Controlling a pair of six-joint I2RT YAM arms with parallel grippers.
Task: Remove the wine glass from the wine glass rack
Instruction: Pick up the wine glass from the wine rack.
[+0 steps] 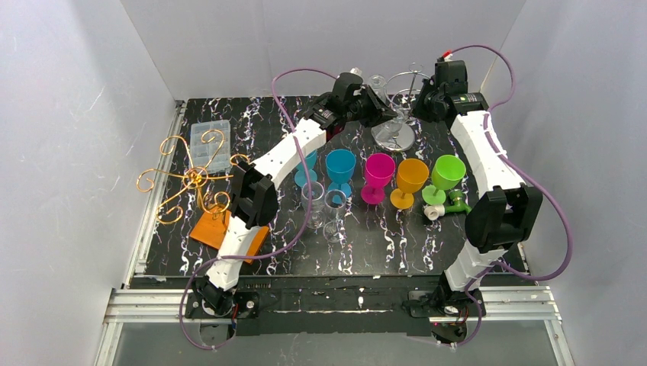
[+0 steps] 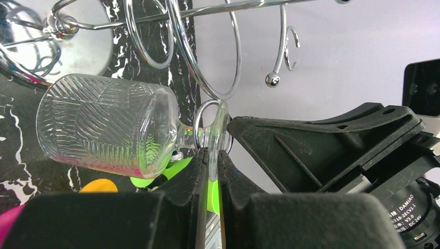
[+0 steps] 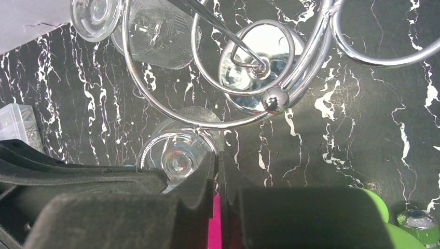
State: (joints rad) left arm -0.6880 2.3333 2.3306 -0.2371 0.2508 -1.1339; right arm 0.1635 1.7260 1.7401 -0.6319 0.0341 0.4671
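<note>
The chrome wine glass rack [image 1: 394, 136] stands at the back middle of the table. A clear patterned wine glass [image 2: 104, 127] hangs tilted with its stem in a rack loop [image 2: 207, 62]. My left gripper [image 2: 210, 155] is shut on the rim of its foot [image 2: 222, 124]; it reaches the rack from the left [image 1: 379, 105]. My right gripper [image 3: 218, 155] is shut on the rack's wire loop [image 3: 155, 104], close beside that foot [image 3: 179, 158]; it comes from the right [image 1: 413, 111]. A second clear glass [image 3: 155, 33] hangs further along the rack.
A row of plastic goblets stands mid-table: blue [image 1: 340, 169], magenta [image 1: 378, 174], orange [image 1: 410, 179], green [image 1: 447, 174]. Two clear glasses [image 1: 324, 202] stand in front. A gold wire rack [image 1: 191, 179] on an orange base and a clear box [image 1: 210, 143] are at the left.
</note>
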